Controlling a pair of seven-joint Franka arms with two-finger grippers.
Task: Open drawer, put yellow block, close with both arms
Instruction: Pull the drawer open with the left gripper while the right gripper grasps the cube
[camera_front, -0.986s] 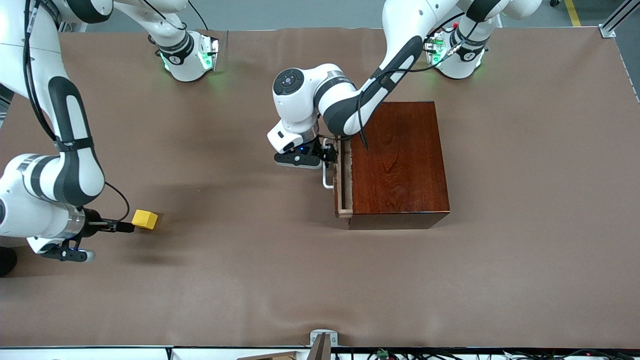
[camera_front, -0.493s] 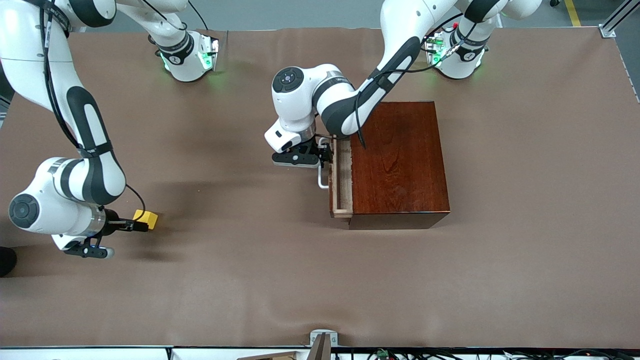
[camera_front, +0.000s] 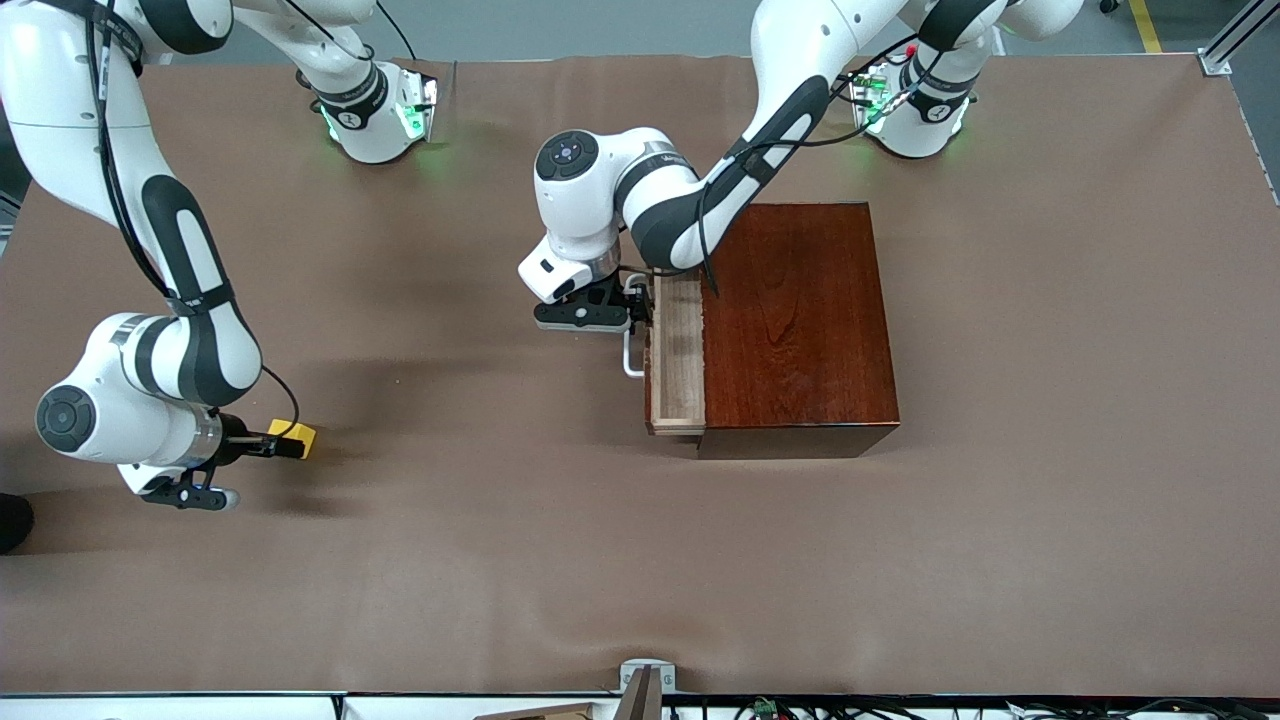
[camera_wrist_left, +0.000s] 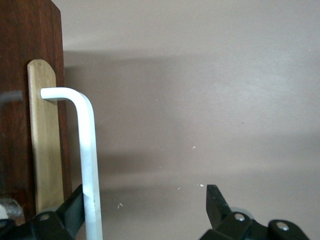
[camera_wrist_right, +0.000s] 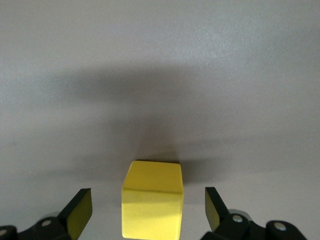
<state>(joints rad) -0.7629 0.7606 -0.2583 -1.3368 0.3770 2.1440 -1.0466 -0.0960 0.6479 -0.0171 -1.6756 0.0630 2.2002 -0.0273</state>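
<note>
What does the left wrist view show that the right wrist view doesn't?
Only the left wrist view: the drawer front with its white handle, one finger of the open left gripper hooked inside the bar.
Only the right wrist view: the yellow block between the open right gripper jaws, ungripped.
Both: the brown table covering.

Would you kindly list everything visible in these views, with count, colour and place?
wooden box: one, dark red-brown, on the table toward the left arm's end.
drawer: one, pale wood, partly pulled out of the box.
handle: one, white bar, on the drawer front.
yellow block: one, yellow, on the table toward the right arm's end.
table: one, brown cover.
left gripper: one, black, open, one finger hooked inside the handle.
right gripper: one, black, open, straddling the block.
</note>
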